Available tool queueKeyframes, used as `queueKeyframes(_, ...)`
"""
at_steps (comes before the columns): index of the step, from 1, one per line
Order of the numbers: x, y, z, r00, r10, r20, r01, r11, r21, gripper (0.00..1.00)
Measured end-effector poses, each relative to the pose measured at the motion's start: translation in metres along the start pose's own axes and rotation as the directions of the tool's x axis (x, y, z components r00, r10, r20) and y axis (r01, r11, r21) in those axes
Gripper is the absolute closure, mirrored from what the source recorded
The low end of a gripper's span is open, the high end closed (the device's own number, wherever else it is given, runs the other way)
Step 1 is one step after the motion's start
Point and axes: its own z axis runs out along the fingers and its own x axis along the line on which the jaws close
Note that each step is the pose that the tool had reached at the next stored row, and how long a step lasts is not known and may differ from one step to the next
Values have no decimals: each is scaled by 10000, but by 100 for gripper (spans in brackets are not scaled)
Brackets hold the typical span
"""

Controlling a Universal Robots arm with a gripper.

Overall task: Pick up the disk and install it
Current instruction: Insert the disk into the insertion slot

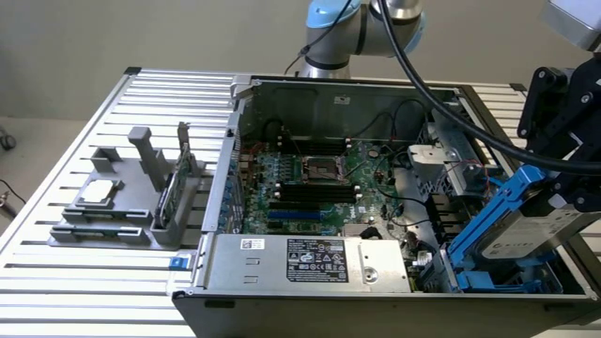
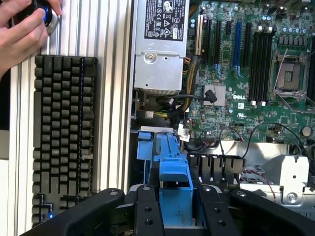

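Note:
The disk [image 1: 522, 238] is a silver drive with a white label, clipped in a blue plastic frame [image 1: 490, 224]. It hangs tilted over the right front corner of the open computer case [image 1: 376, 303], its lower end down among the blue bay rails. My black gripper [image 1: 566, 199] is shut on its upper end. In the wrist view the gripper [image 2: 176, 192] has the blue frame [image 2: 174, 184] clamped between its two black fingers [image 2: 147, 211], above the drive bay beside the motherboard.
The case holds a green motherboard [image 1: 310, 183], a grey power supply [image 1: 310, 262] and loose cables. On the exterior view's left a grey fixture [image 1: 117, 211] carries a small silver chip and an upright card. A black keyboard [image 2: 64, 132] and a person's hand [image 2: 22, 29] lie outside the case.

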Motion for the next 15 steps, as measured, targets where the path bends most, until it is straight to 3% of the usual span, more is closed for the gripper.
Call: queueKeyframes(15, 1, -2, 65, 10000, 0, 0, 0, 10000, 0, 67)
